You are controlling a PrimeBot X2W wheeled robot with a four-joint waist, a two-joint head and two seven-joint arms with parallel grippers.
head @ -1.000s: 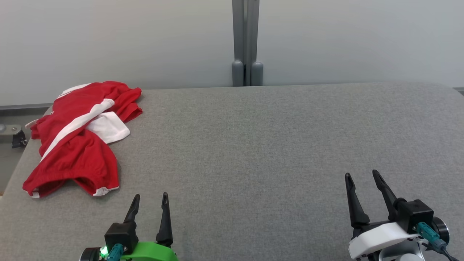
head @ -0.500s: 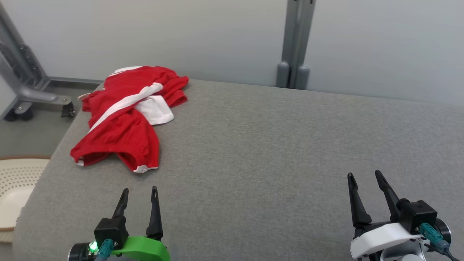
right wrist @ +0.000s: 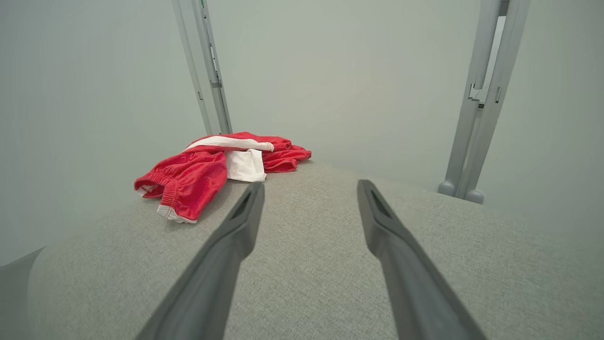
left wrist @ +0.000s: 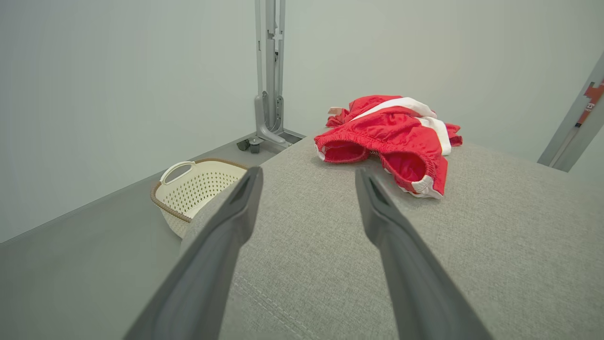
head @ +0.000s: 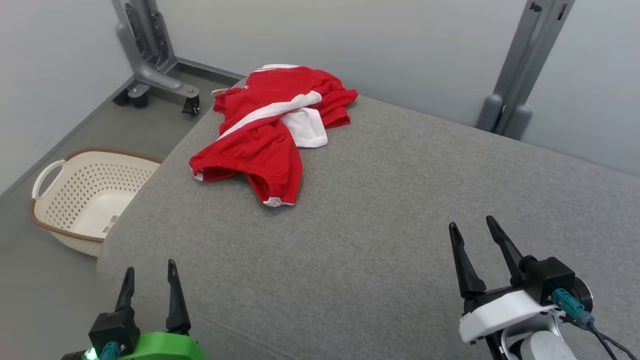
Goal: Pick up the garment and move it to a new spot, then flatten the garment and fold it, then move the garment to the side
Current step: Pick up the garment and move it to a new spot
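Grippers (head: 150, 266) (head: 471, 222) two, garment (head: 265, 135) one, basket (head: 85, 182) one

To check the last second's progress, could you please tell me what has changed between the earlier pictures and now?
The robot has turned toward its left, bringing the basket beside the table into the head view. Nothing was grasped or released. The red garment lies crumpled at the same corner; left gripper and right gripper stay open, empty.

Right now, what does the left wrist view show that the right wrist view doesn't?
Left wrist view adds: the white basket on the floor, a stand's wheels, the open left gripper. Right wrist view adds: a post's rounded feet, the open right gripper. Both: the red garment crumpled on the grey cushion.
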